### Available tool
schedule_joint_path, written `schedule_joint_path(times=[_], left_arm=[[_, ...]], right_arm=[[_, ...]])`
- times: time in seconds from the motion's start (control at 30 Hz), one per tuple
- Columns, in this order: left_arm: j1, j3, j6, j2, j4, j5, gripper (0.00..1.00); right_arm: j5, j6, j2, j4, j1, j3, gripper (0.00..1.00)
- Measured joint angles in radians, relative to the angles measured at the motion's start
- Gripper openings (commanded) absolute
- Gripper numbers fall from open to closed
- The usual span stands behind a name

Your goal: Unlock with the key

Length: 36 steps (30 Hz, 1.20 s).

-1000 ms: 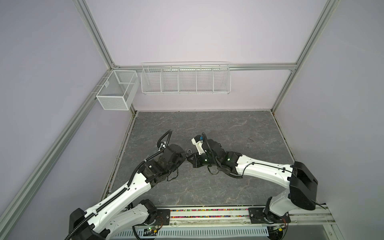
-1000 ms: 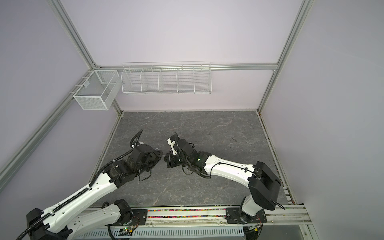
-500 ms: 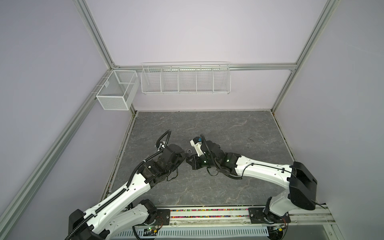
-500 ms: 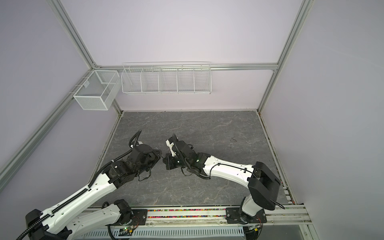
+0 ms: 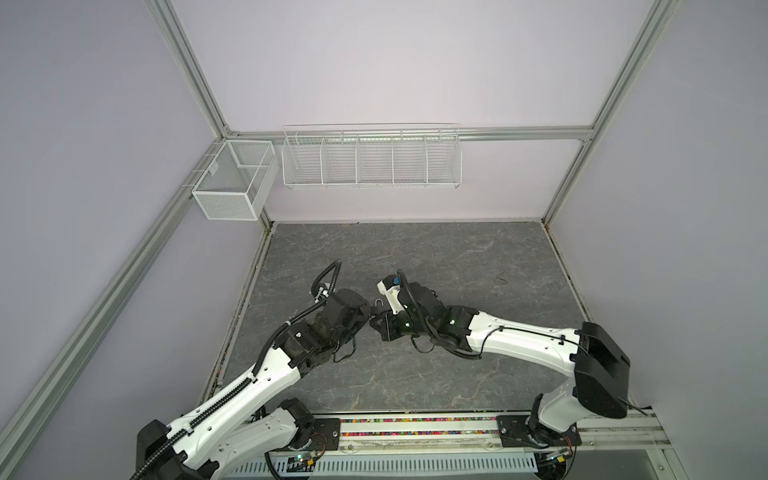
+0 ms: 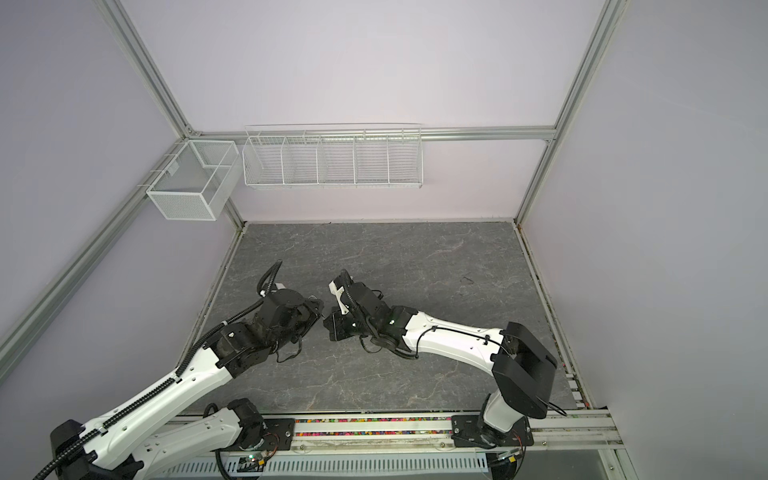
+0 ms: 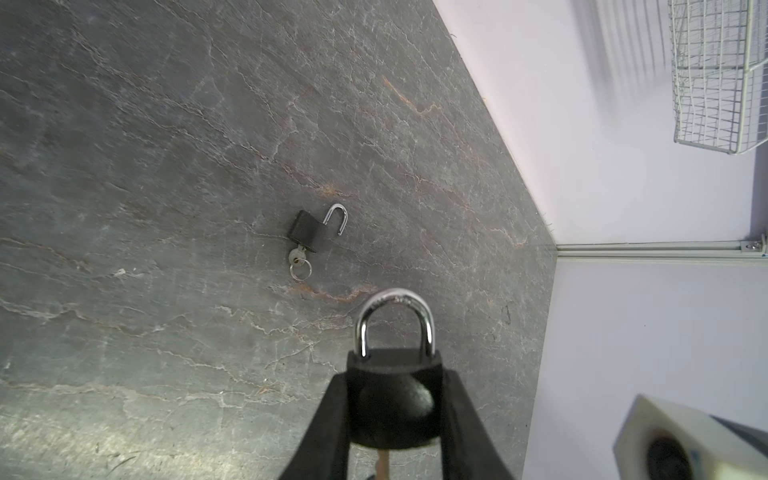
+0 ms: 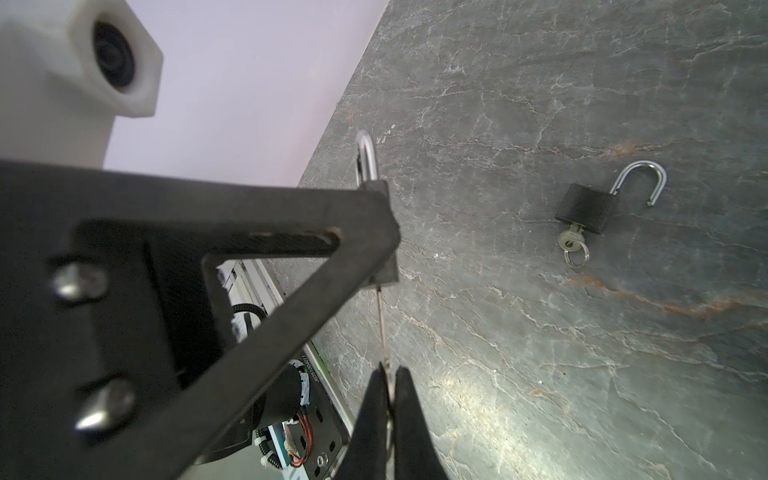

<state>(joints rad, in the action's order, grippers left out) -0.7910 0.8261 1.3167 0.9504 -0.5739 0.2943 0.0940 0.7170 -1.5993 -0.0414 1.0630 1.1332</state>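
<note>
Count: 2 grippers, 2 padlocks, 2 keys. My left gripper (image 7: 394,372) clamps padlock 1 (image 7: 392,399) by its body above the worktop (image 5: 415,257), left of centre, shackle closed. My right gripper (image 8: 390,374) pinches key 1 (image 8: 380,324), seen edge-on; its tip is hidden at the lock's underside. Beyond, padlock 2 (image 8: 586,208) lies flat with its shackle open and key 2 (image 8: 570,239) inserted. Its shackle shows in the top left view. 2 wire baskets (image 5: 372,160) hang past the far edge.

Black padlock (image 7: 392,390), silver shackle closed, aloft, key (image 8: 381,328) entering its underside.

The key (image 8: 382,328) shows edge-on — its head is buried between the right fingers (image 8: 407,415).
</note>
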Motion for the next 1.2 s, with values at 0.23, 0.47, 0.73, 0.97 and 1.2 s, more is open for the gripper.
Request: schedule_joint_path(times=[0.23, 0.47, 0.73, 0.97, 1.2], left_arm=[[0.000, -0.002, 0.000, -0.004, 0.001, 0.002, 0.00], [0.000, -0.011, 0.000, -0.003, 0.008, -0.001, 0.00], [0.000, -0.011, 0.000, -0.006, 0.023, -0.010, 0.00], [0.000, -0.011, -0.005, -0.008, 0.021, -0.020, 0.00], [-0.002, -0.005, -0.016, -0.003, 0.013, -0.047, 0.00]], right_arm=[[-0.013, -0.010, 0.000, -0.010, 0.000, 0.007, 0.07], [-0.027, -0.015, 0.007, -0.014, 0.006, 0.008, 0.07], [-0.041, -0.018, 0.018, -0.021, 0.006, 0.010, 0.07], [-0.030, -0.009, 0.005, -0.014, 0.006, 0.019, 0.07], [-0.033, 0.026, -0.005, 0.001, -0.003, 0.025, 0.07]])
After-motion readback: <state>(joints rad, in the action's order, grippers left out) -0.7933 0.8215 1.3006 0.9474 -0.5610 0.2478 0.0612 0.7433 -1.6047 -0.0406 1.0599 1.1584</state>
